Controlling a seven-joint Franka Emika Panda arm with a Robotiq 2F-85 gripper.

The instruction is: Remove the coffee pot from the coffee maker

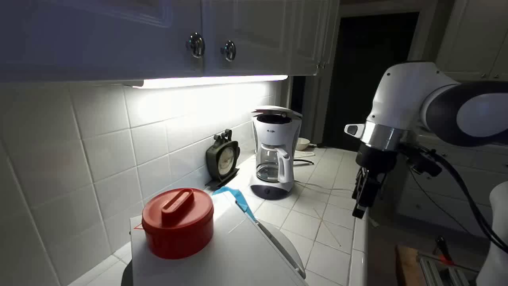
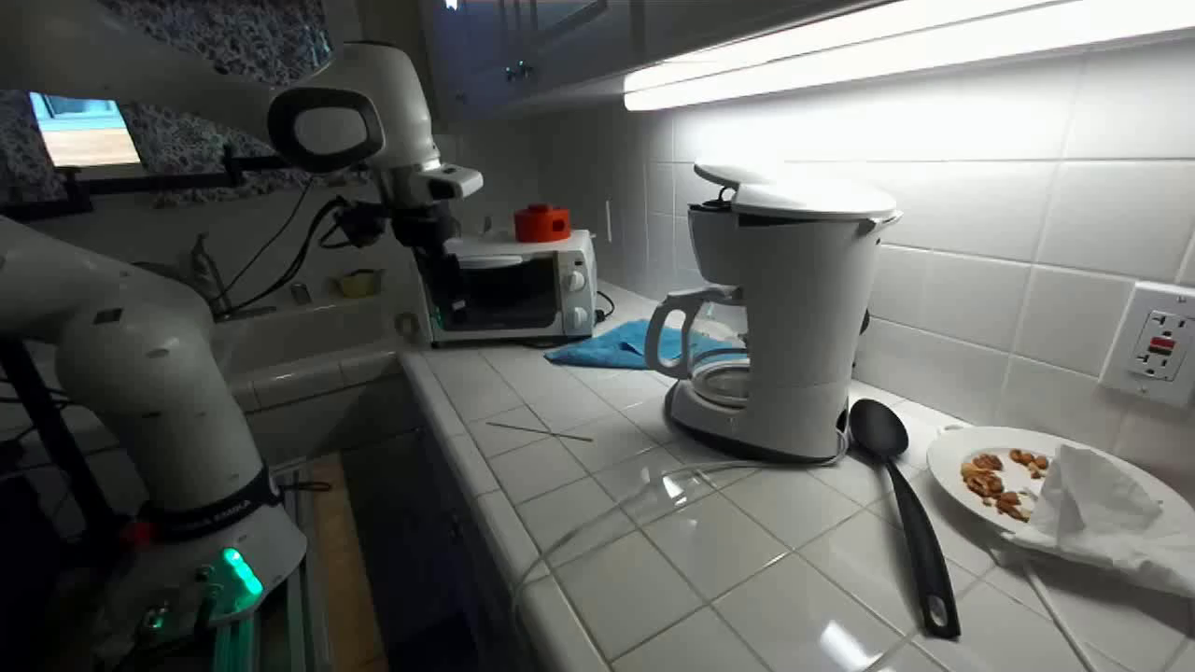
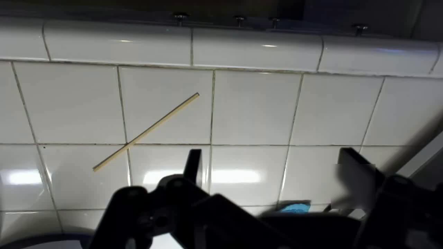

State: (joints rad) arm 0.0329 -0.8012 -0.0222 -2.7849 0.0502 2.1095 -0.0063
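The white coffee maker point(image 1: 276, 133) stands upright on the tiled counter near the wall; it also shows in an exterior view point(image 2: 808, 322). Its top lid is partly raised. The coffee pot point(image 1: 266, 170), clear glass with a white handle, sits inside the machine on its base. Its handle point(image 2: 665, 336) points out to the front. My gripper point(image 1: 360, 208) hangs above the counter's front edge, apart from the machine and pointing down; it also shows in an exterior view point(image 2: 450, 294). In the wrist view my gripper point(image 3: 271, 155) is wide open with tiles and a bit of blue cloth showing between its fingers.
A white toaster oven point(image 2: 509, 294) with a red lidded pot point(image 1: 178, 226) on top stands along the counter. A blue cloth point(image 2: 616, 345), a thin stick point(image 3: 147, 131), a scale point(image 1: 223, 159), a black ladle point(image 2: 910, 523) and a plate point(image 2: 952, 467) lie around. Cabinets point(image 1: 254, 35) overhang.
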